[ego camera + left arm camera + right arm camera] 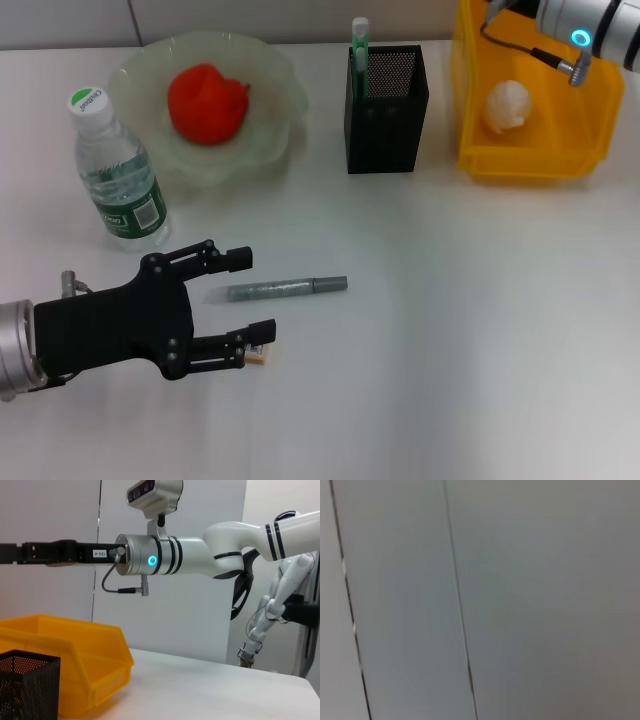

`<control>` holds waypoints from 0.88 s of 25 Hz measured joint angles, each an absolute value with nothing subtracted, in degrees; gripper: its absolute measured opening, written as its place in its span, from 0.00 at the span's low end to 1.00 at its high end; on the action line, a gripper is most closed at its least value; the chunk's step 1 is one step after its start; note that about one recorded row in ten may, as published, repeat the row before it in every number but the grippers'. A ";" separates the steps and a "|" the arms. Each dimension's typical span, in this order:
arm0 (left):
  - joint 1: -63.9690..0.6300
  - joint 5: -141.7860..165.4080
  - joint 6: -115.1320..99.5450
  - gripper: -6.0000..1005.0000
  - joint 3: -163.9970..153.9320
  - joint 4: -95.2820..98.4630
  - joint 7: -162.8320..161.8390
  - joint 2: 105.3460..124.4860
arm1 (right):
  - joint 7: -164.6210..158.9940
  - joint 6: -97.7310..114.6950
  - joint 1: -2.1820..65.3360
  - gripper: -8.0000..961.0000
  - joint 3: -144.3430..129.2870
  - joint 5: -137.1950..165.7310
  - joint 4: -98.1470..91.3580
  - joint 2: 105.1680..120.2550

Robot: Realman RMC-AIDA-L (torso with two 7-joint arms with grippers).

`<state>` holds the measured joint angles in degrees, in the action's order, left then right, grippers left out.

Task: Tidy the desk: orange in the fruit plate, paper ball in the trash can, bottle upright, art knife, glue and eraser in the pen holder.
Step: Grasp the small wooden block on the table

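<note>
Left gripper point(262, 295) above glue point(286, 288)

1. Bright, even overhead light falls on the desk point(450, 330); shadows are soft and short.
2. The orange point(207, 102) looks overexposed, its surface detail lost.
3. The right wrist view is blurred, showing only grey panels.

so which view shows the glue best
The head view: the glue lies whole on the desk, below the open left gripper's fingers. Neither wrist view shows it.
</note>
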<state>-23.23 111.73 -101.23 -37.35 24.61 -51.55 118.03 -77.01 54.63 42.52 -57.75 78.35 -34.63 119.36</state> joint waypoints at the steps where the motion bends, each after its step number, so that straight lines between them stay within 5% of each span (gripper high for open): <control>1: -23.17 111.71 -101.30 0.81 -37.35 24.61 -51.55 118.03 | -77.02 55.22 42.12 0.47 -57.62 76.85 -34.63 119.35; 5: -23.06 111.70 -101.52 0.81 -37.35 24.61 -51.66 117.93 | -77.62 61.50 39.30 0.65 -57.45 70.11 -35.55 118.99; 9: -23.01 111.70 -101.79 0.81 -37.35 24.64 -51.79 117.87 | -81.73 70.89 36.16 0.65 -57.54 69.07 -38.84 118.07; 12: -22.96 111.70 -102.08 0.81 -37.31 24.71 -52.00 117.83 | -89.45 80.66 34.52 0.65 -58.02 73.03 -41.91 114.77; 17: -22.94 111.70 -102.59 0.81 -36.78 24.95 -52.43 117.63 | -96.84 90.06 36.15 0.65 -57.90 83.28 -43.63 111.28; 22: -23.08 111.71 -103.17 0.81 -36.68 25.06 -55.95 116.46 | -107.74 97.23 41.19 0.65 -57.60 104.85 -49.69 110.68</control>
<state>-23.08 111.71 -103.17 -36.68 25.06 -55.95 116.46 -107.74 97.23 41.19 -57.61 104.85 -49.69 110.68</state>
